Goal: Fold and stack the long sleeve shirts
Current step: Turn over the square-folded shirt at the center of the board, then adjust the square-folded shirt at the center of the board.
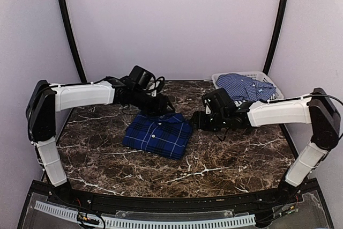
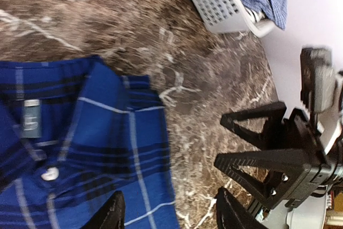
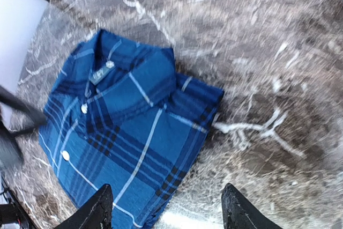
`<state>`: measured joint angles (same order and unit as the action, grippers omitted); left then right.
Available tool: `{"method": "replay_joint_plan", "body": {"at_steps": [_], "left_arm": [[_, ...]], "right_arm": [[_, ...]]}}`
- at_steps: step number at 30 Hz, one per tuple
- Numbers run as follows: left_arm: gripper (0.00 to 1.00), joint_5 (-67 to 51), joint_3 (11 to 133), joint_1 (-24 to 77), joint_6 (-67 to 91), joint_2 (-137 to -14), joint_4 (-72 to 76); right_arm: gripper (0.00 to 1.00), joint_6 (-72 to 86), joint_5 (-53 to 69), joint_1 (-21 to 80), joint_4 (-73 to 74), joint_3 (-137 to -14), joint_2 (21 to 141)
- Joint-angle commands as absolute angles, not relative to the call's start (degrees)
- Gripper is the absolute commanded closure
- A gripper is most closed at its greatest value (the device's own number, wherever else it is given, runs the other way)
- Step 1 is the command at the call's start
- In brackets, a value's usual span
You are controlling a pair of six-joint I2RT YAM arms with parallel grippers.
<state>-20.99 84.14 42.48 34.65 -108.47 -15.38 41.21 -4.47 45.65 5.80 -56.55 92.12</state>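
Left end effector (image 2: 169,207) and right end effector (image 3: 169,207) gape empty at twelve and two o'clock of the folded navy plaid shirt (image 1: 157,135), likely the stack's base.

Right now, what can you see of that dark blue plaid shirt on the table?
It is a dark blue plaid shirt of woven-looking cloth, navy bands and thin white lines, folded into a rectangle, front up, with collar, white buttons and grey neck label showing. It lies on the marbled table. The left gripper and right gripper are open near it, not holding it.
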Motion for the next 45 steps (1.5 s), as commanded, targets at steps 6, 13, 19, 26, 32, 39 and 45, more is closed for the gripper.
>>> {"method": "replay_joint_plan", "body": {"at_steps": [6,13,19,26,32,39,45], "left_arm": [[0.46,-10.8,69.8,26.8,29.5,-99.2,-21.1],[0.46,-9.8,63.7,20.4,30.5,-100.5,-18.3],[0.51,-14.2,63.9,20.3,31.2,-104.5,-15.5],[0.84,-20.0,60.9,20.4,33.2,-105.3,-12.4],[1.00,-24.1,56.8,22.8,35.2,-100.6,-11.2],[1.00,-20.6,51.9,27.3,36.5,-94.7,-15.3],[0.79,-16.3,49.8,27.3,36.8,-90.5,-18.3]], "right_arm": [[0.38,43.1,-2.6,48.3,3.7,-58.1,99.3],[0.47,43.5,2.1,48.0,0.3,-58.5,104.5],[0.61,43.8,4.9,46.7,-3.1,-58.4,107.8],[0.80,42.7,5.7,43.8,-3.9,-57.1,107.6],[0.93,40.7,6.5,42.7,-3.0,-57.9,108.3],[0.96,38.4,4.5,42.3,-0.2,-58.9,107.7],[0.84,36.2,3.2,42.0,4.6,-59.6,105.3]]}}
